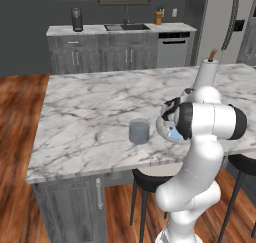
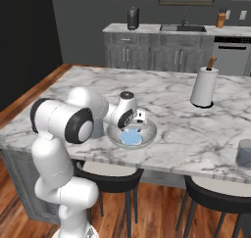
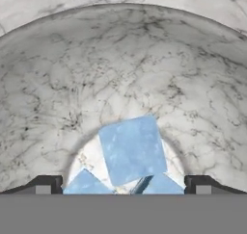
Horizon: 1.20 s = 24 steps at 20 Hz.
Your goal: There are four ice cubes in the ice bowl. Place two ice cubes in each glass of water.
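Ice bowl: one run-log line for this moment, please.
phase: reaching into ice bowl | hand: open, low over ice cubes | held: nothing | glass of water: no ice visible

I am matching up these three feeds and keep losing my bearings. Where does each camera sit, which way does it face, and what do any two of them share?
Left base view: behind the arm's left, looking forward and down at the marble island; white arm at lower right.
Right base view: behind its right; arm at lower left, reaching into the ice bowl.
Hand view: on the hand, looking into the bowl at the ice cubes; the pincer tips stand apart.
Both base views share the paper towel roll.
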### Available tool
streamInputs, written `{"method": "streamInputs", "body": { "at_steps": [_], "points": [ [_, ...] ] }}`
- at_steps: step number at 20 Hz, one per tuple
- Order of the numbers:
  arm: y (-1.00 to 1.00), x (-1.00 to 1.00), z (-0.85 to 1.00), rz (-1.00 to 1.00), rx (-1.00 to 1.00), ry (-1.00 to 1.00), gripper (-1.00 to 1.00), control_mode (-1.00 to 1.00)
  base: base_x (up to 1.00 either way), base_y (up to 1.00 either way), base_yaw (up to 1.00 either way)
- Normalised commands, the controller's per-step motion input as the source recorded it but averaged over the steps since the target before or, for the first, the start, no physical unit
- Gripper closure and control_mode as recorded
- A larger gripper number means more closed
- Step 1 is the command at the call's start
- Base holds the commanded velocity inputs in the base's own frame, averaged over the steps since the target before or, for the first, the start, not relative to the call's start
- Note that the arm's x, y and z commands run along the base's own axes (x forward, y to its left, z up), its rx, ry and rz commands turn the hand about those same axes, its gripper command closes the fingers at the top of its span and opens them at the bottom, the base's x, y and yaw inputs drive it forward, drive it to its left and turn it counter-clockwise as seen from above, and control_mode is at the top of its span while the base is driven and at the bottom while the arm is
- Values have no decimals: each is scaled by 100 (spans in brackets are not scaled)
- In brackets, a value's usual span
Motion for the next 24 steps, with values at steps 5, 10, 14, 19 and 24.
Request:
{"method": "streamInputs", "body": {
  "at_steps": [5, 10, 14, 19, 24],
  "points": [
    [-1, 31, -11, 0, 0, 0, -100, -100, 0, 0, 0],
    [-13, 16, -25, 0, -1, 0, -100, -100, 0, 0, 0],
    [-10, 0, -27, 0, -2, 0, -100, -100, 0, 0, 0],
    [0, 0, -26, 0, -4, 0, -100, -100, 0, 0, 0],
    [0, -2, -18, 0, -1, 9, 100, -100, 0, 0, 0]
  ]
}}
